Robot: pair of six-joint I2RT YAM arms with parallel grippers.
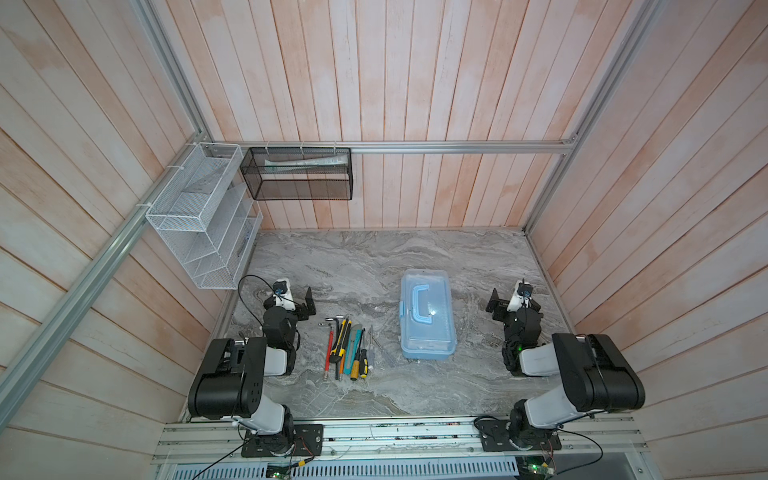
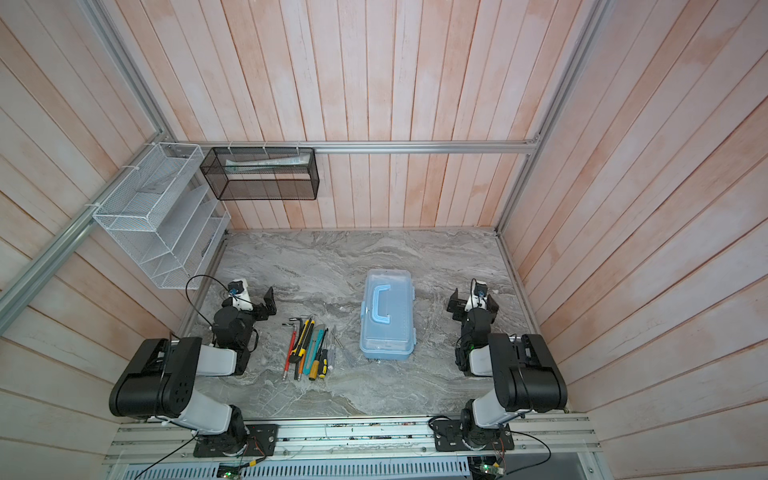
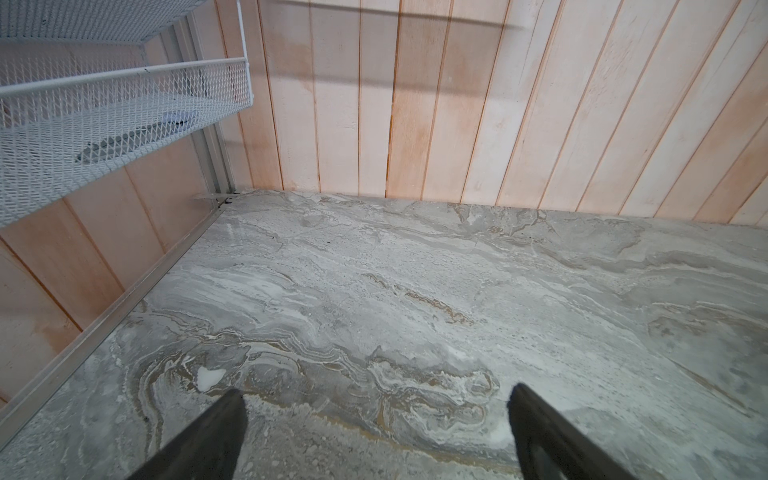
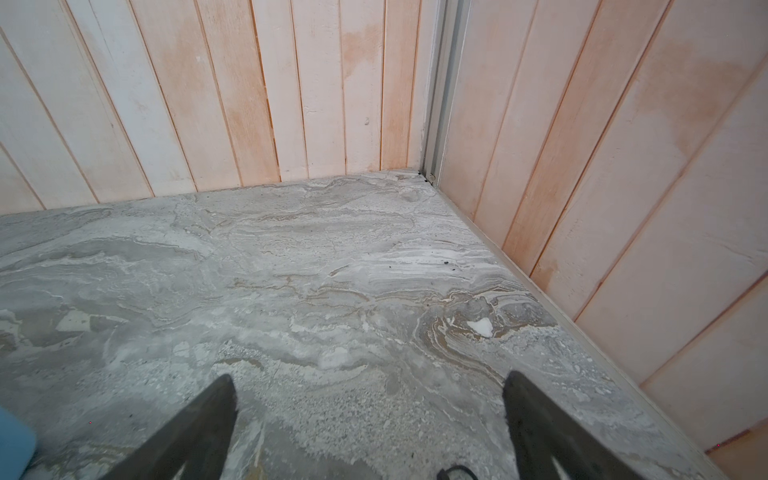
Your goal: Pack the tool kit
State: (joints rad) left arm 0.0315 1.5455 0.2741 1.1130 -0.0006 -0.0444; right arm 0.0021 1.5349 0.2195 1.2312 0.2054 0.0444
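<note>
Tool kit (image 1: 427, 316) not yet packed. Left end effector (image 3: 376, 399) released, over bare desk (image 1: 374, 257). Screwdrivers (image 1: 363, 362), utility knives (image 1: 343, 337), hex key (image 1: 333, 320) laid parallel beside it, easy picking. Light blue box (image 2: 386, 316) mid-desk, lid closed, probably needing opening first. Right end effector (image 4: 370, 390) released, flanking box.

Worktop (image 1: 365, 257): grey veined stone look, mostly matt, faint sheen.
Walls (image 1: 415, 75): whitewashed wood planks, grainy.
Box (image 1: 428, 353): pale blue plastic; clear glossy lid (image 1: 442, 286) catches glare.
Rack (image 1: 195, 232): white-coated metal mesh.
Basket (image 1: 297, 189): black metal mesh.
Screwdrivers (image 1: 363, 365): plastic handles, metal shafts.
</note>
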